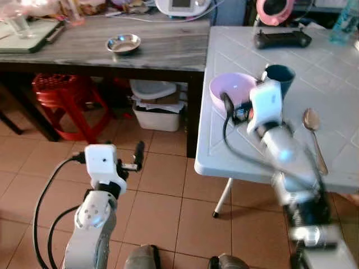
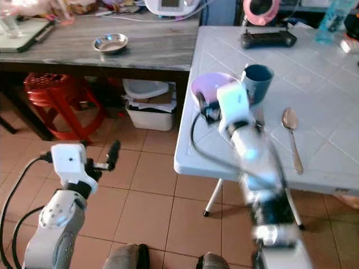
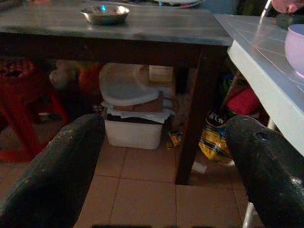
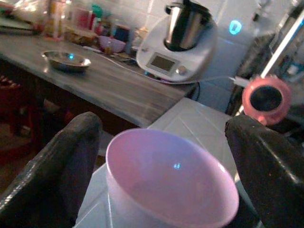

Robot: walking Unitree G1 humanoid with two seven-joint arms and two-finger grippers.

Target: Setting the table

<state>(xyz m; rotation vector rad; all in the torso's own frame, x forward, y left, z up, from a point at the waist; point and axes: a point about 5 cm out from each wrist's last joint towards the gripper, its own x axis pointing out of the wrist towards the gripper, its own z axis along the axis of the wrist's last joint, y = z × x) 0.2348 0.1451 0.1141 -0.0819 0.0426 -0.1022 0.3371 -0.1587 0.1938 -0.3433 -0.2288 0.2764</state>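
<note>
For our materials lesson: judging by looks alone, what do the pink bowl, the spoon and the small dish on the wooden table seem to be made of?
Pink bowl: probably plastic; matte, evenly coloured, slightly translucent walls.
Spoon: likely metal; dull silvery-bronze sheen, thin handle.
Small dish: looks like stainless steel; bright mirror-like rim and reflections.

1. The two eye views looked forward and down from the robot's head, over both arms, onto the tiled floor (image 1: 162,185), the white table (image 1: 336,162) and the wooden table (image 1: 168,47).
2. The left wrist view sat at about tabletop height, facing under the wooden table toward a white bin (image 3: 133,128).
3. The right wrist view sat at tabletop height, very close to the pink bowl (image 4: 171,178).
4. Both wrist views and both eye views shared the steel dish (image 3: 104,13) and the pink bowl.
</note>
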